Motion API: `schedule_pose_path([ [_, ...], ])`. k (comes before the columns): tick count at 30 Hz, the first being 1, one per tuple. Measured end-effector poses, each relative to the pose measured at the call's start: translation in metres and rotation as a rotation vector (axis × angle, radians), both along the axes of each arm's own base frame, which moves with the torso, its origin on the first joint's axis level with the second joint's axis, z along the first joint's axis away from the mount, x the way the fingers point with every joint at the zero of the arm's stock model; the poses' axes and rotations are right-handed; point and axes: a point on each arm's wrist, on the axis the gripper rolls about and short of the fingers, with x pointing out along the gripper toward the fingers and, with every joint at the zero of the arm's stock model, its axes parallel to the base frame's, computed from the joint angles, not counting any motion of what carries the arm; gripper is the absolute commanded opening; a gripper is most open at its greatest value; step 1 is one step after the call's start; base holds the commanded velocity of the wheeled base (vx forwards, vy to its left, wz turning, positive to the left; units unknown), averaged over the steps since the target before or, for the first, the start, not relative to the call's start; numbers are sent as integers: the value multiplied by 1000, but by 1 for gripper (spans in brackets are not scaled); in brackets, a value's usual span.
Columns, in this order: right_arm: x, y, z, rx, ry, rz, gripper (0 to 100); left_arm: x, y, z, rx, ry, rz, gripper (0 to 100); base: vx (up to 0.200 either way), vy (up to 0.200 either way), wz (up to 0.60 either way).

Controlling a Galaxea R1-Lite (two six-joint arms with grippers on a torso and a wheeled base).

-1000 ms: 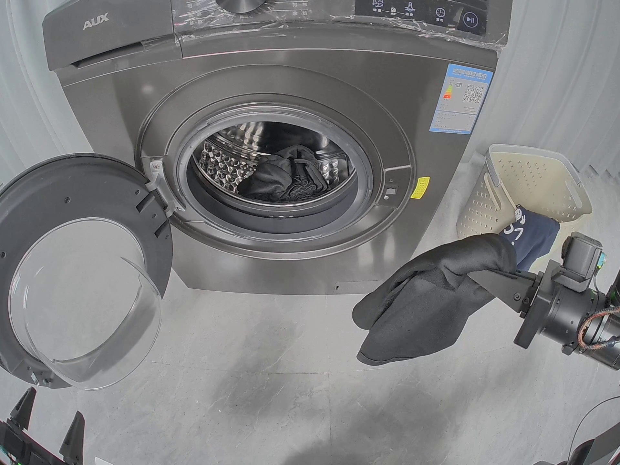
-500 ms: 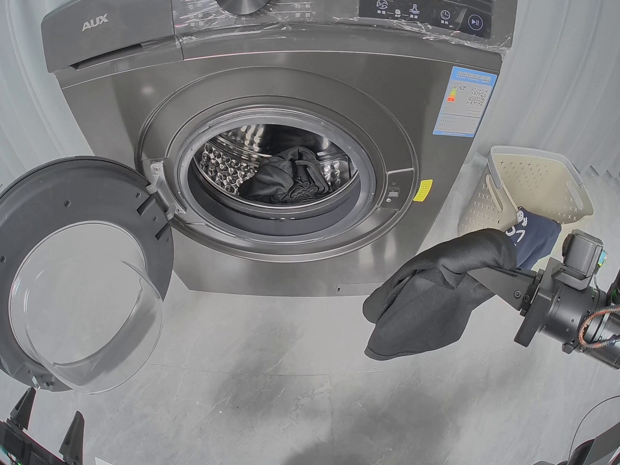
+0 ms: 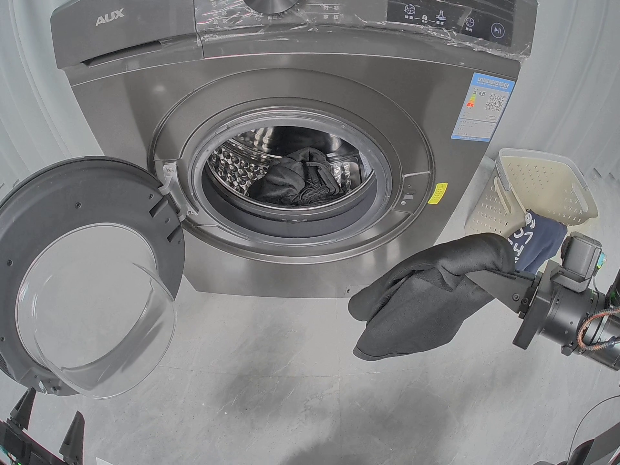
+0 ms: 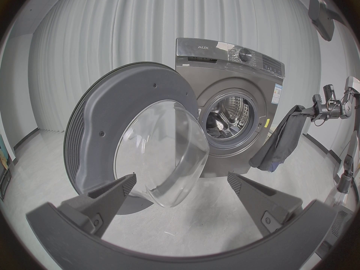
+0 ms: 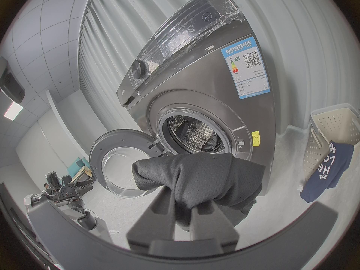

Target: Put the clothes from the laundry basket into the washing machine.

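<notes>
The right tool (image 3: 492,275) was clamped on a black garment (image 3: 420,298), holding it off the floor between the basket (image 3: 546,182) and the washer (image 3: 323,79): the carry step, by the look of it. Next it would need swinging left and up into the open drum (image 3: 232,166), where dark clothes (image 3: 294,179) lay, before release. The left tool (image 4: 180,177) hung open and empty by the door (image 3: 90,188); a navy shirt (image 3: 539,243) draped the basket's rim.

Grey floor (image 3: 258,369): washing machine (image 3: 310,72) stands on it, laundry basket (image 3: 487,211) just beside.
</notes>
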Motion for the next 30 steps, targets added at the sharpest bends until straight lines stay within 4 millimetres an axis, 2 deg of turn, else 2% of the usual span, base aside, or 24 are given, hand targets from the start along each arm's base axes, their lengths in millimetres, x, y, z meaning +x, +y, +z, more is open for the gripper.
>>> schedule_pose_path([
  [4,0,6,2,26,20,18,0,0,0,0,4,-1,2,100,0,0,0],
  [15,10,46,14,104,59,85,0,0,0,1,28,-5,6,100,0,0,0],
  [20,21,58,15,163,44,81,0,0,0,1,36,-6,0,100,0,0,0],
  [27,40,79,14,204,19,-15,0,0,-1,1,43,-13,-16,100,0,0,0],
  [30,44,84,12,202,23,-18,0,-1,-1,9,16,-55,-27,100,0,0,0],
])
